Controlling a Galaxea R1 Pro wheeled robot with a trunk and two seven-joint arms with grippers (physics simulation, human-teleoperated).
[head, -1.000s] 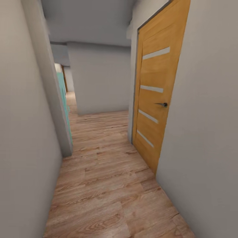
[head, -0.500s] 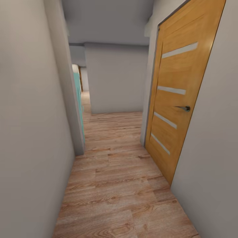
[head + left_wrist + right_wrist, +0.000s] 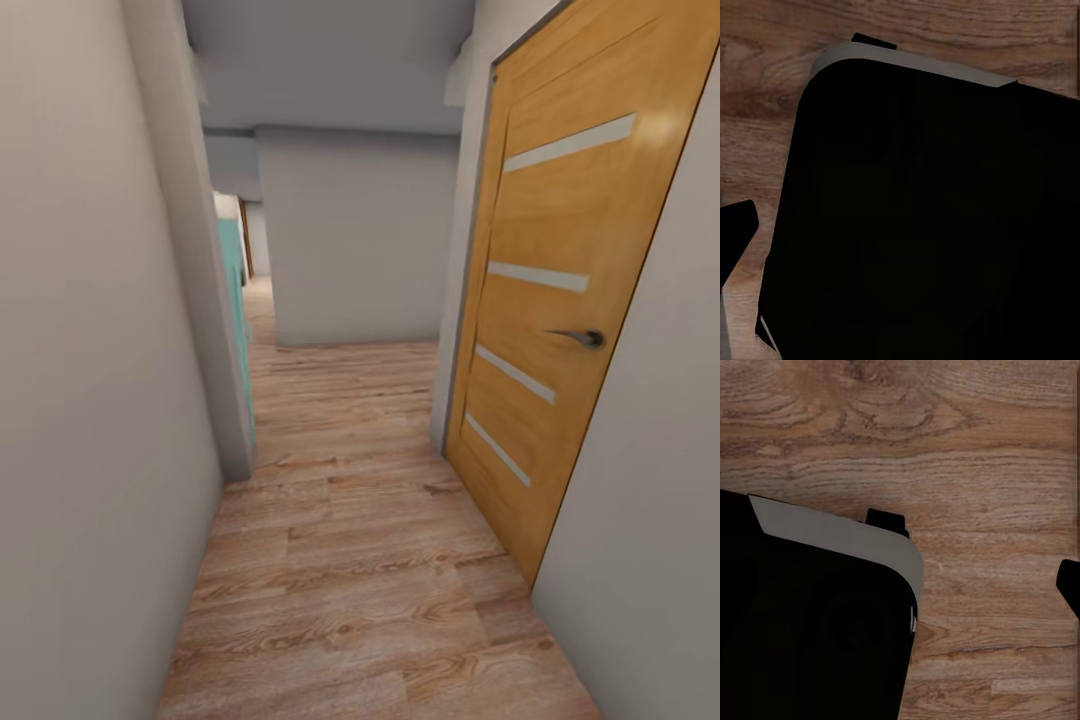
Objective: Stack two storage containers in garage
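Closer wooden door (image 3: 560, 300), narrow hallway

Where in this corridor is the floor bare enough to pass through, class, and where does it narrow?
Bare wood floor runs between the left wall and the orange door. It narrows at the wall corner by the teal panel, before the far wall.

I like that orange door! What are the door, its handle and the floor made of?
The door looks like honey-coloured wood with a smooth satin finish: faint grain shows, and pale strips that may be frosted glass cross it. Its handle looks like dull grey metal. The floor looks like wood planks, with knots, swirly grain and board seams, though it could be laminate.
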